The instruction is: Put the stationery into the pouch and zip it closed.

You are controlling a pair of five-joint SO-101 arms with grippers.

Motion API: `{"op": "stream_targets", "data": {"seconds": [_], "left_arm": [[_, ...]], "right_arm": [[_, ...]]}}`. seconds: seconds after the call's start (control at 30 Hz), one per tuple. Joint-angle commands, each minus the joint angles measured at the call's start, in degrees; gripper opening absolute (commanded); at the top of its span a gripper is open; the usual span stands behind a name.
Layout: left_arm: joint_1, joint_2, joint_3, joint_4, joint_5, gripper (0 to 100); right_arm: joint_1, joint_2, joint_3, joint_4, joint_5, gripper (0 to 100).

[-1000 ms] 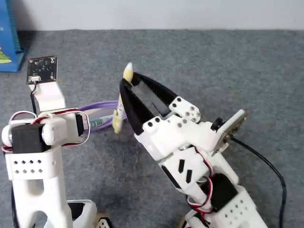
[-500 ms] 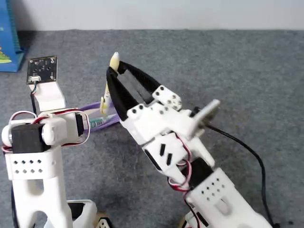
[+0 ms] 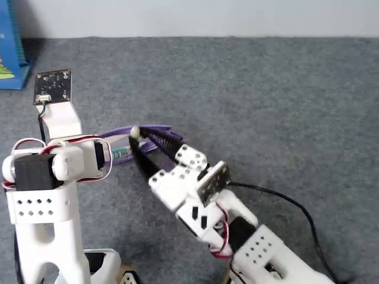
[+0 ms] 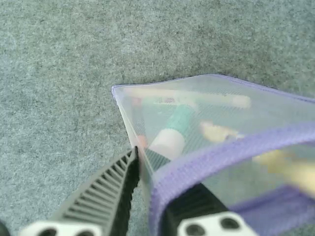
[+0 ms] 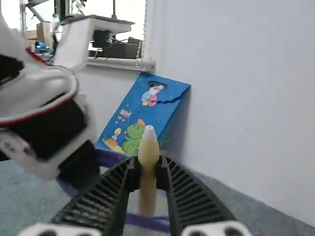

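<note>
1. At the mouth of the pouch (image 3: 155, 128), the right gripper (image 3: 137, 137) is clamping a cream pen (image 5: 147, 147), its tip protruding past the fingertips.
2. The pen is appearing light, rigid and smooth; gripping mid-barrel is limiting slip.
3. The left gripper (image 4: 152, 172) is pinching the pouch's purple rim, at 9 o'clock from the centre of the table (image 3: 284, 89).
4. The pouch is holding other stationery (image 4: 172, 135); its mesh is appearing soft and collapsible, so the stiffer rim is offering the best hold.
</note>
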Motion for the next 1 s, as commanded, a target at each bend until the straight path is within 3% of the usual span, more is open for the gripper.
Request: {"op": "stream_targets", "data": {"seconds": [0.0,0.23,0.47,0.63,0.97], "left_arm": [[0.1,0.2,-0.2,1.1,0.5,1],[0.1,0.2,-0.2,1.1,0.5,1],[0.1,0.2,-0.2,1.1,0.5,1],[0.1,0.2,-0.2,1.1,0.5,1],[0.1,0.2,-0.2,1.1,0.5,1]], "right_arm": [[-2.1,-7.2,-2.8,12.6,0.7,18.5],[0.5,-15.7,-9.3,30.2,-3.0,22.7],[12.1,-16.8,-12.9,43.5,-9.8,22.7],[13.8,-16.8,-9.2,43.6,-12.0,22.6],[11.6,-11.5,-1.8,34.4,-12.1,22.6]]}}
